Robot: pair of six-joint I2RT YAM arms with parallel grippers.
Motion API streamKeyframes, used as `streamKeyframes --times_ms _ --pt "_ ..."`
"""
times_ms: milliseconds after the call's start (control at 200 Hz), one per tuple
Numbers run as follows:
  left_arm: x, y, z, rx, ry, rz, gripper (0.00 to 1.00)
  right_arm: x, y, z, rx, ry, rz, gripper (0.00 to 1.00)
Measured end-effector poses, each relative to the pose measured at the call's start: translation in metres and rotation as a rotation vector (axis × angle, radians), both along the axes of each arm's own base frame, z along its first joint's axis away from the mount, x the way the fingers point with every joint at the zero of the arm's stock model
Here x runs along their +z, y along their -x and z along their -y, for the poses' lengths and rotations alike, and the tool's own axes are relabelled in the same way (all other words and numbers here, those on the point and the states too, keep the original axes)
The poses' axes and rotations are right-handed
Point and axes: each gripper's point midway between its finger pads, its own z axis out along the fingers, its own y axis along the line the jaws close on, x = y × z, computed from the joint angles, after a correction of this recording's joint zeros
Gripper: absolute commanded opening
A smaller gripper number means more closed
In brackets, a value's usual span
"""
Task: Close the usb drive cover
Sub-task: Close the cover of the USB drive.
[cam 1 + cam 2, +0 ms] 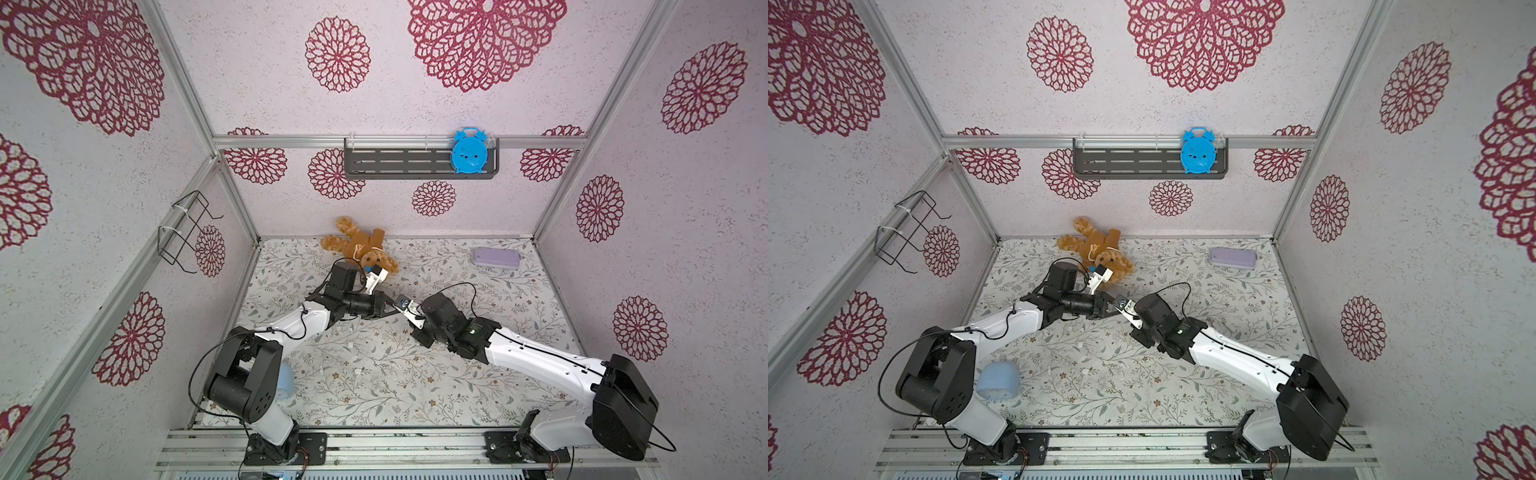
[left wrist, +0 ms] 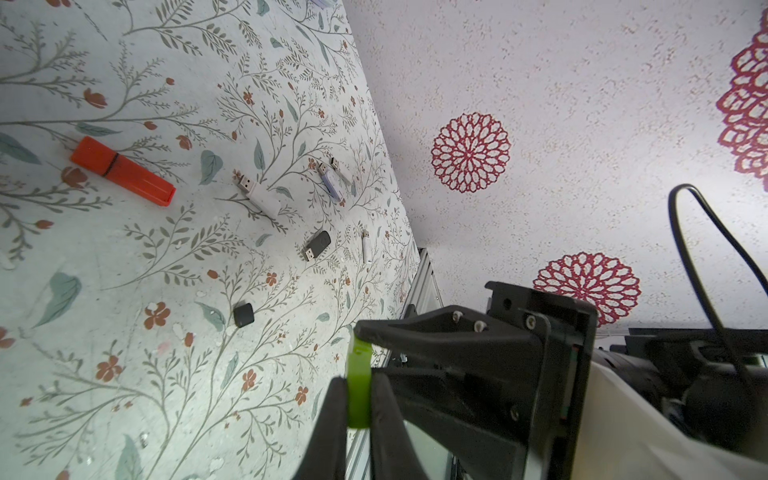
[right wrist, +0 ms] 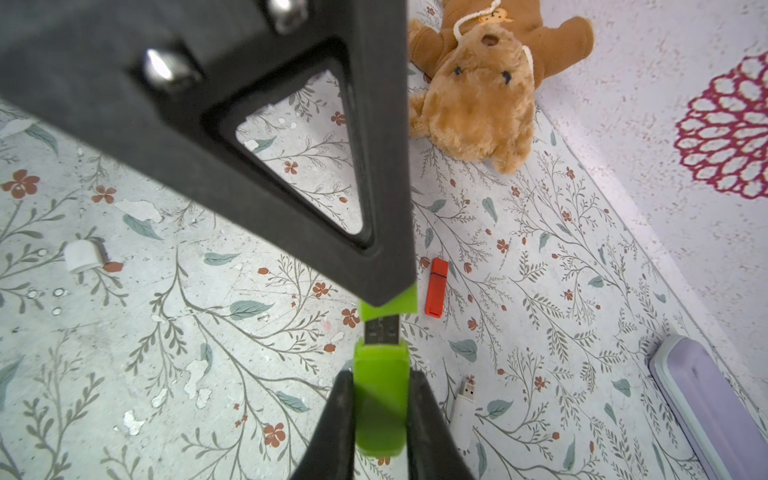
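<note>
two grippers, one green drive, plug not yet home

here we are over the middle of the tabletop, well clear of it: the usb drive (image 3: 380,415) hangs in the air between both arms. the right gripper (image 3: 381,376) is pinched tight on one green half, jaws flat against its two sides. the left gripper (image 2: 358,380) is clamped just as tight on the other green half (image 3: 390,305). between the halves a short stretch of metal plug (image 3: 381,330) shows bare, so the cover looks part-way on, not seated. which half is the cover i can't say for sure.

the thing to watch: the drive's long axis runs straight from one gripper to the other, the two halves in line. the left arm reaches in from the left edge, the right arm from the right edge. neither is nearer, both have it. to my eye the next move is a straight push together along that line. any tilt and the plug could jam at the rim.

containers now. a purple case (image 1: 496,257) lies shut near the far right corner, contents hidden. the wall shelf (image 1: 395,164) above the far edge carries a blue alarm clock (image 1: 469,150) at its right end. the wire basket (image 1: 187,232) on the left wall holds nothing i can see. a pale blue cup (image 1: 998,380) sits by the near left corner, its inside out of sight.
</note>
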Motion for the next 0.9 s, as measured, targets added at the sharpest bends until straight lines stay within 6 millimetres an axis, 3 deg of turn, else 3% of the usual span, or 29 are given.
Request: streamKeyframes --times_ms 900 --pt "0.0057 -0.0009 0.002 -0.029 -0.01 0.04 0.13 0.0089 -0.0013 -0.002 -0.016 -0.038 -0.011 0.19"
